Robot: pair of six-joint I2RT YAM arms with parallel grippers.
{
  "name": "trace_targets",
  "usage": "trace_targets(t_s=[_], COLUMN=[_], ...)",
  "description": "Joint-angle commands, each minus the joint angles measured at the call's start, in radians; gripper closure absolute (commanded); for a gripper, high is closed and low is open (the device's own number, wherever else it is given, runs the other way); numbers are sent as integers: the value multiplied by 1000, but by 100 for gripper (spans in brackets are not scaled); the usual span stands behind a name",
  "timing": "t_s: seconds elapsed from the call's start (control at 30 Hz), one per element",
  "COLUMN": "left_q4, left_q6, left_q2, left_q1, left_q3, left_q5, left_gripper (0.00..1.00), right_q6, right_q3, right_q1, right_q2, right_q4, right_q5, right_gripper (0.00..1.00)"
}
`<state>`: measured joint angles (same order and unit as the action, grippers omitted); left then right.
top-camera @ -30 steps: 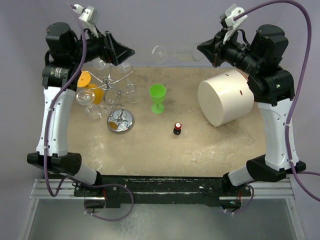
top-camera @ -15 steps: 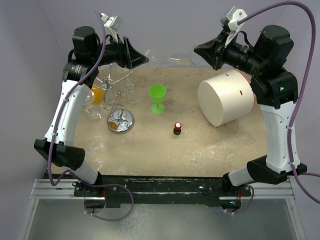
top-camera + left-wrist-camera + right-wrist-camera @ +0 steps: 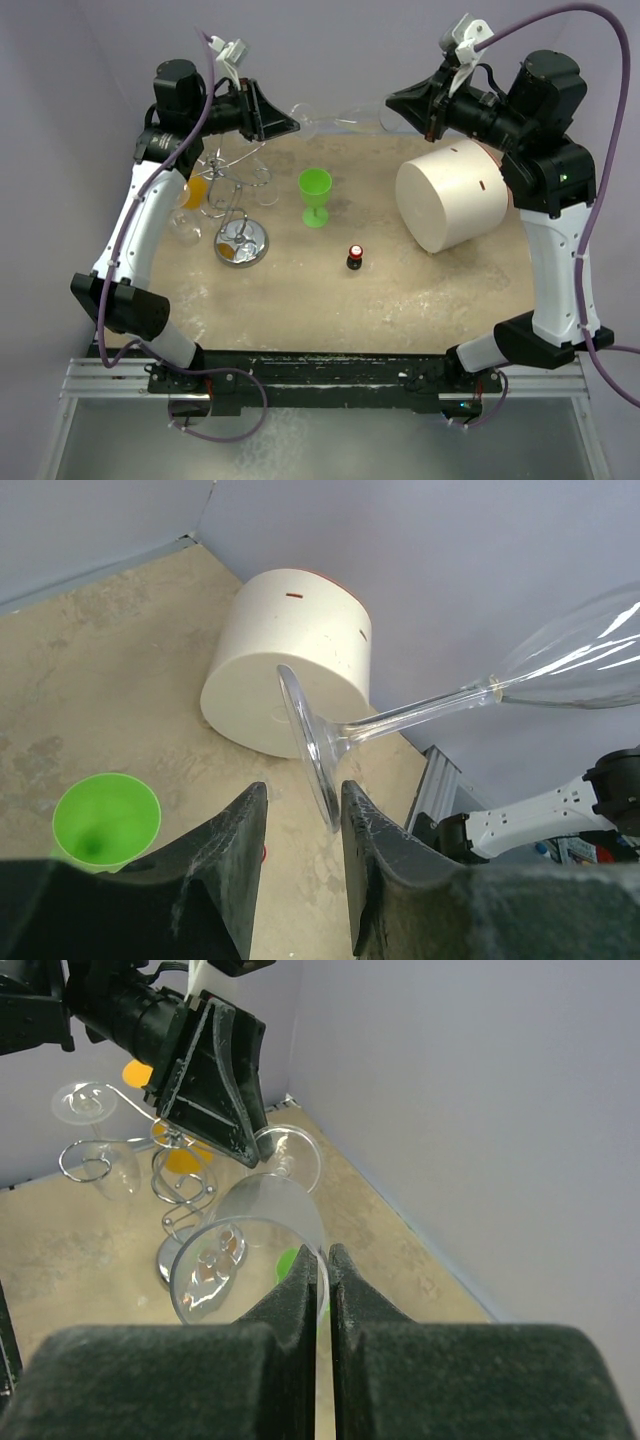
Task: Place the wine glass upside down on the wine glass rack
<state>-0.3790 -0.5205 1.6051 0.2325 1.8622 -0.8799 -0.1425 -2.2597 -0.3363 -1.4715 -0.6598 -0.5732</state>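
Note:
A clear wine glass (image 3: 340,115) lies level in the air over the table's far edge. My right gripper (image 3: 392,103) is shut on its bowl rim (image 3: 255,1230), the thin wall pinched between the fingers (image 3: 323,1252). My left gripper (image 3: 290,125) straddles the glass's round foot (image 3: 312,745). Its jaws stand narrowly apart (image 3: 303,790), the foot close against one finger and a gap left at the other. The silver wine glass rack (image 3: 241,243) stands below the left arm, with clear glasses and an orange one (image 3: 192,190) hanging from its wire arms (image 3: 185,1190).
A green goblet (image 3: 315,195) stands upright mid-table, right of the rack. A big white cylinder (image 3: 452,195) lies on its side under the right arm. A small red-capped bottle (image 3: 355,257) sits nearer the front. A purple wall runs behind the table.
My left arm swung right from over the rack to the glass's foot, and its jaws narrowed around it. The right gripper kept its hold with the glass nearly still.

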Motion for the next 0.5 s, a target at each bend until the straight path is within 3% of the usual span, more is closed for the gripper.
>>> trace_targets(t_s=[0.0,0.33,0.47], left_q4=[86,153,164], left_q6=[-60,-144,-154], left_q2=[-34,-33,-30], left_q1=[3,4,3], left_q3=[-20,-52,-56], left_q5=[-45,-105,-115], left_gripper=[62,62,72], right_q6=[-2,-6,-6], right_q3=[2,13,21], right_q1=[2,2,2], right_q2=[43,44,40], right_q4=[73,85,91], right_q5=[-28,-25,-23], right_gripper=[100,100,100])
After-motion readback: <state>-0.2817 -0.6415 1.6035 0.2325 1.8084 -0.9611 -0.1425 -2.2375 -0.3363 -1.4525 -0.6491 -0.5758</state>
